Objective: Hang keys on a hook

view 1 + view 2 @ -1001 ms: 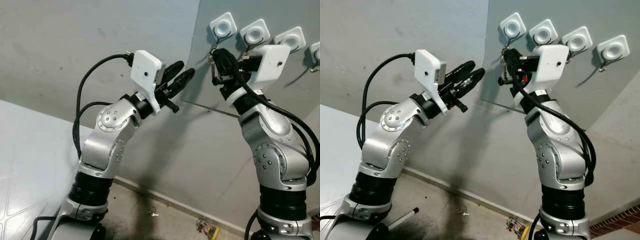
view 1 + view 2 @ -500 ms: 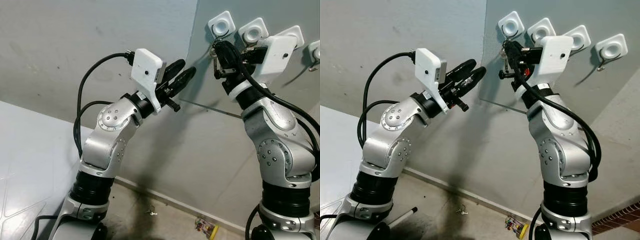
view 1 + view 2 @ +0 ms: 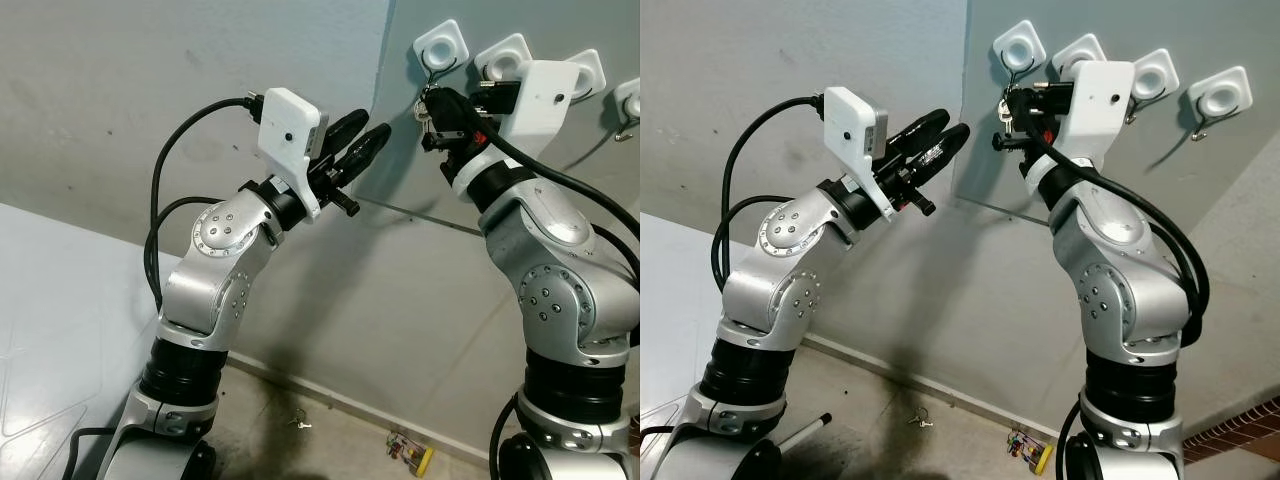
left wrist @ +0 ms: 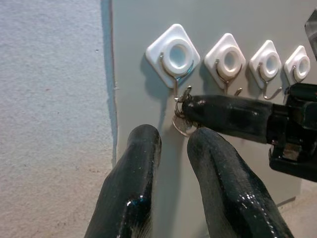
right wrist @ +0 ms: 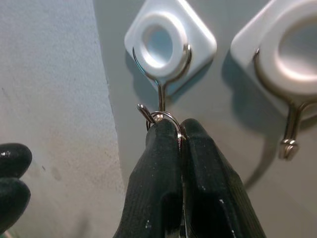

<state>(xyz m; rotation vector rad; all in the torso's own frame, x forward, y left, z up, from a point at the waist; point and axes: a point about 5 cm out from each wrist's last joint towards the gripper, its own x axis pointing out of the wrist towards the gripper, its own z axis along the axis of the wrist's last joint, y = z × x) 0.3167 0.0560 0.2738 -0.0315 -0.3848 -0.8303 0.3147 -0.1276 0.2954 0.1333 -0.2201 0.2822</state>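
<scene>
My two black fingers on the right gripper (image 5: 179, 130) are pressed together, pinching the thin silver wire key ring (image 5: 163, 119) of the keys, and that ring now sits right at the upturned tip of the curved metal hook (image 5: 161, 91) under the first white diamond-shaped wall mount (image 5: 168, 42), touching or all but touching it. In the last second I have shifted and turned my right wrist only slightly, and the ring has stayed close to that hook; I judge the threading step is under way, with the ring not yet clearly slipped over the wire. My left gripper (image 4: 171, 144) hovers just below and beside the same hook, its black fingers slightly spread and holding nothing. The right wrist view shows the ring against the hook tip close up, which the head views hide behind my own fingers; the left eye view instead shows a small dark object lying on the floor (image 3: 297, 423) far below the hook.
</scene>
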